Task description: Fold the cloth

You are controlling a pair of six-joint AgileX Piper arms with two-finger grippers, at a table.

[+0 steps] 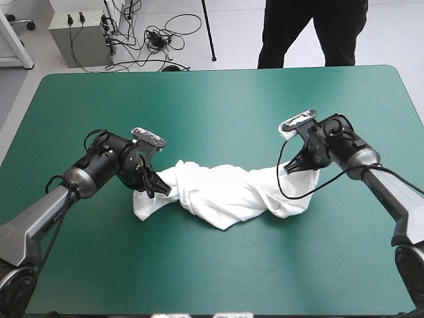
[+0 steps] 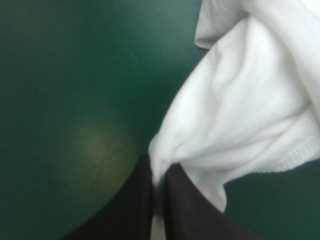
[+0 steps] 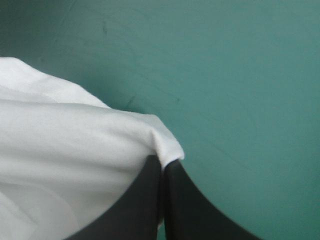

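The white T-shirt (image 1: pixel 225 189) is lying crumpled in the middle of the teal-green counter (image 1: pixel 218 99), its sleeves and neck lost among soft folds and its long axis running 9 to 3 o'clock. The left claw (image 1: pixel 162 190) is pinching its 9 o'clock end and the right claw (image 1: pixel 289 169) its 3 o'clock corner, both nearly closed on fabric.

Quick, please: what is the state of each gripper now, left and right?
Left gripper: closed, holding one end of the T-shirt.
Right gripper: closed, holding the other end of the T-shirt.

no readable text, labels, brands, numbers, signs anywhere
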